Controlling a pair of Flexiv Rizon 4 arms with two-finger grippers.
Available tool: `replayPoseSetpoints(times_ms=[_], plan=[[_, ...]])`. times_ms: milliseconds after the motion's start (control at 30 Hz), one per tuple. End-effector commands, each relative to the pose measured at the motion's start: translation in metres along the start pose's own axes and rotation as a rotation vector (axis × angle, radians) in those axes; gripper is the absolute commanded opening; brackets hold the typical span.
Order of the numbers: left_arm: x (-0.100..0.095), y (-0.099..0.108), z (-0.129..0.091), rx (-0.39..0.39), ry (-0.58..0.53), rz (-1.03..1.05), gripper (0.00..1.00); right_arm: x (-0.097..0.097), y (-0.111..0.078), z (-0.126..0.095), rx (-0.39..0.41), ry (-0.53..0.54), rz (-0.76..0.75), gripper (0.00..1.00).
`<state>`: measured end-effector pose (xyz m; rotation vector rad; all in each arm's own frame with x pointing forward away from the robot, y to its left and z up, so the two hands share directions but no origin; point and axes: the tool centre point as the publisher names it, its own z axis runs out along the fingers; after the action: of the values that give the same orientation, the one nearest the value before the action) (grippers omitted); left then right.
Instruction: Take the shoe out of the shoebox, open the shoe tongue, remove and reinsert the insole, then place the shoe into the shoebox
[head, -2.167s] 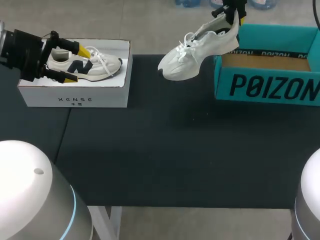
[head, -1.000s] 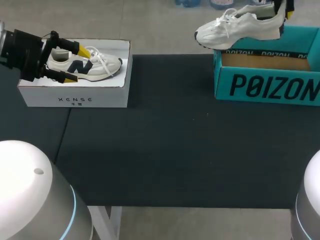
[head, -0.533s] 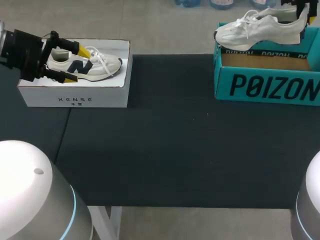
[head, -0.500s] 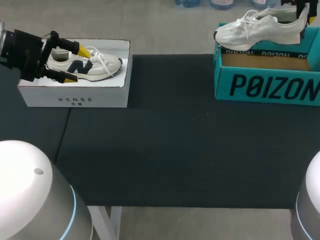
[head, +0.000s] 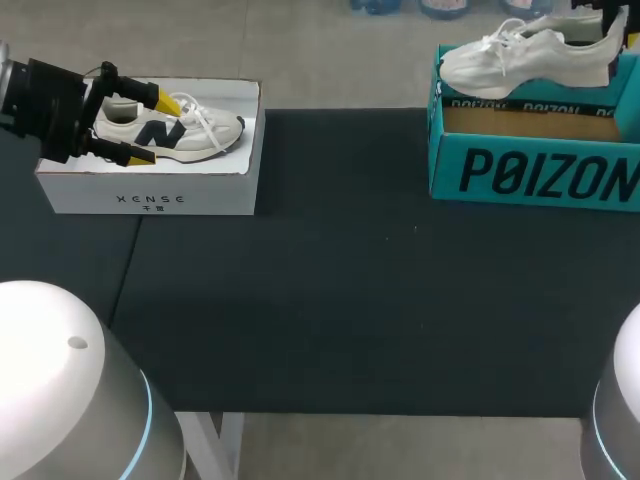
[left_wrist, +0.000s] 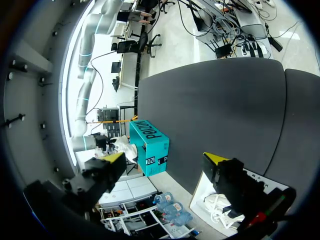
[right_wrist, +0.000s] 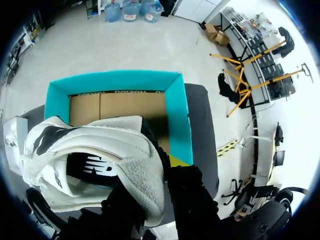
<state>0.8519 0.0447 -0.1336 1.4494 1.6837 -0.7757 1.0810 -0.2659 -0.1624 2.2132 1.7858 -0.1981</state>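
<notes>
- Left gripper (head: 152, 128) stood wide open, grasping nothing, its yellow tips straddling the heel of a cream sneaker (head: 190, 130) with a navy side mark.
- That sneaker lay in the white shoebox (head: 150, 195), far left on the black table (head: 350, 300).
- Teal shoebox (head: 530, 175) sat far right, open.
- Right gripper (right_wrist: 160, 172) was clamped on the heel of the white sneaker (head: 530, 55), held over the teal shoebox, toe pointing left.

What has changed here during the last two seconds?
The right gripper, shut on the white shoe, carried it rightward from above the middle of the table to over the teal shoebox and levelled it from toe-down. The left gripper, open at the second shoe in the white box, and both boxes stayed as they were.
</notes>
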Motion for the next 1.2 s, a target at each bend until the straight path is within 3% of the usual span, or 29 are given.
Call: replayPoseSetpoints(times_ms=[33, 200, 600, 867, 1200], plan=[[0.000, 0.000, 0.000, 0.000, 0.003, 0.001, 1.00, -0.022, -0.005, 0.021, -0.019, 0.040, 0.009, 0.00], [0.000, 0.000, 0.000, 0.000, 0.003, 0.001, 1.00, -0.025, -0.006, 0.044, -0.021, 0.024, 0.014, 0.00], [0.000, 0.000, 0.000, 0.000, 0.003, 0.001, 1.00, -0.006, -0.023, 0.094, -0.041, -0.038, 0.002, 0.00], [0.000, 0.000, 0.000, 0.000, 0.003, 0.001, 1.00, -0.008, -0.024, 0.119, -0.011, -0.022, 0.035, 0.00], [0.000, 0.000, 0.000, 0.000, 0.003, 0.001, 1.00, -0.004, -0.039, 0.150, 0.037, -0.032, -0.015, 0.00]])
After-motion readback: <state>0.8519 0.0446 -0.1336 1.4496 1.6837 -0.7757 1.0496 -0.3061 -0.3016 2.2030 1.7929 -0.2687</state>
